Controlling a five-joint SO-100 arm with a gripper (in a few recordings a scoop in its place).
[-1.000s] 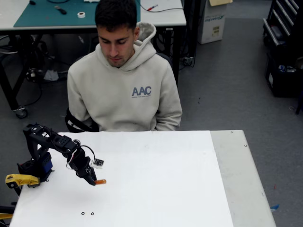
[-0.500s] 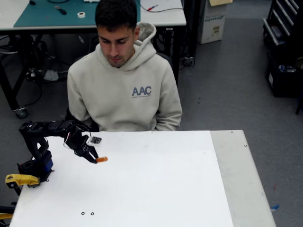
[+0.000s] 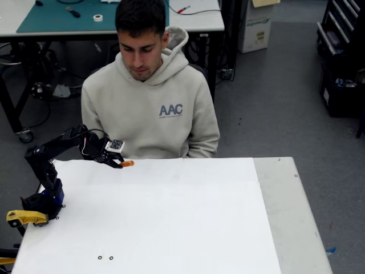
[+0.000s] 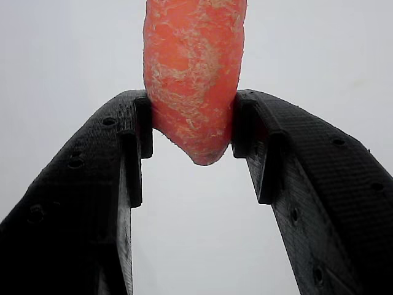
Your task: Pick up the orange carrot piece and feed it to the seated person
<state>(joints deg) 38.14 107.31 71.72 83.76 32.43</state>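
My black gripper is shut on the orange carrot piece, held in the air over the table's far left edge, just in front of the seated person's chest. The wrist view has the carrot piece pinched between both black fingers, its tip ending between them against the white tabletop. The seated person, in a beige hoodie with blue "AAC" lettering, sits behind the table and looks down. The carrot is well below the person's face.
The white table stretches to the right and toward the front. The arm's base stands at the left edge beside a yellow clamp. Behind the person is a workbench with a teal mat.
The arm has lifted the carrot from just above the tabletop up and back toward the person's chest, the gripper staying shut on it.
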